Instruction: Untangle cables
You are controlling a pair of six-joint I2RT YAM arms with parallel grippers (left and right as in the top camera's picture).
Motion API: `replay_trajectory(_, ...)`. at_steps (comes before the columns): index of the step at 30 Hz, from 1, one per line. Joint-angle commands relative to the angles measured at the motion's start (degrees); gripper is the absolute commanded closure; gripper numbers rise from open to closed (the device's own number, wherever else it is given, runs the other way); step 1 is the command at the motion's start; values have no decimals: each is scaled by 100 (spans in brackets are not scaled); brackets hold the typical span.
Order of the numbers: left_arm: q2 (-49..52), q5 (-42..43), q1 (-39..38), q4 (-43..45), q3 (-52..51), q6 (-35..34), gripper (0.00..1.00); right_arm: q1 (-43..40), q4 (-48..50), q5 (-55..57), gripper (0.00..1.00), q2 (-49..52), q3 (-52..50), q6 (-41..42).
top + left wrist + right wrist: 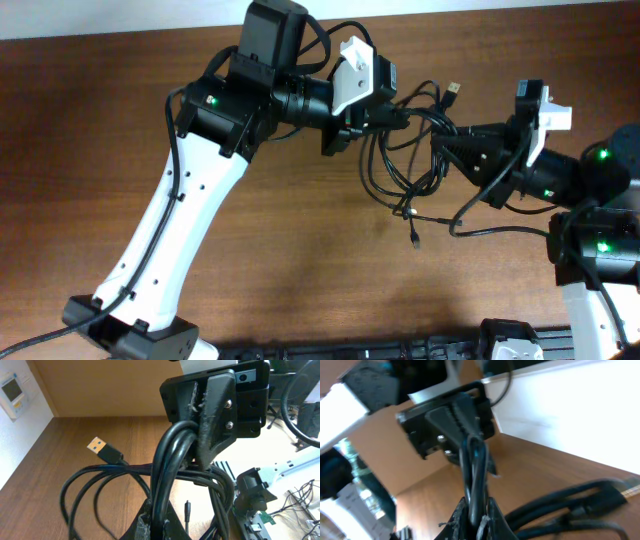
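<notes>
The left fingers (144,526) and the right fingers (451,521) are meeting above the brown tabletop (300,250). Each pair is squeezing tight on one black tangle of cables (400,170) hanging between them. From overhead I am counting three plug ends, a flat plug (452,92) and two tiny plugs (415,240). The loops are crossing too much to count cords, and the right wrist view is looking blurry.

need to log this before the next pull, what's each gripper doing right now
left gripper: shut on the black cables
right gripper: shut on the same black cables
</notes>
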Motion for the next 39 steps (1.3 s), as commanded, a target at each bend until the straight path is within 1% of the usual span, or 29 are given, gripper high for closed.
replay_trajectory(1, -164, 4, 111, -111, 31, -57, 100, -7, -404, 1692, 96, -31, 46, 22)
replay_trajectory(4, -164, 2, 111, -221, 33, -57, 100, -7, -822, 2857, 96, -31, 46, 4)
replay_trajectory(12, -164, 0, 111, -267, 31, -55, 100, -7, -1032, 4463, 96, -31, 46, 9)
replay_trajectory(16, -162, 0, 109, -422, 31, -55, 100, -7, -1027, 4859, 96, -37, 46, 11)
replay_trajectory(21, -162, 0, 107, -643, 31, -55, 100, -7, -1029, 5062, 96, -37, 46, 11)
replay_trajectory(28, -162, 7, 105, -911, 31, -55, 100, -7, -1027, 6122, 95, -35, 46, 7)
replay_trajectory(31, -162, 2, 105, -903, 31, -55, 100, -7, -1032, 6087, 95, -37, 46, 7)
replay_trajectory(32, -162, 0, 107, -894, 31, -55, 100, -7, -1054, 5965, 94, -37, 46, 7)
replay_trajectory(35, -162, -133, 107, -813, 31, -57, 100, -7, -1145, 5534, 87, -37, 46, 4)
replay_trajectory(37, -162, -291, 111, -737, 31, -92, 100, -7, -1233, 5066, 72, -37, 46, 4)
replay_trajectory(38, -162, -302, 111, -658, 31, -195, 100, -7, -1272, 4723, 63, -37, 46, 4)
replay_trajectory(39, -162, -302, 111, -564, 31, -315, 100, -7, -1292, 4439, 57, -37, 46, 2)
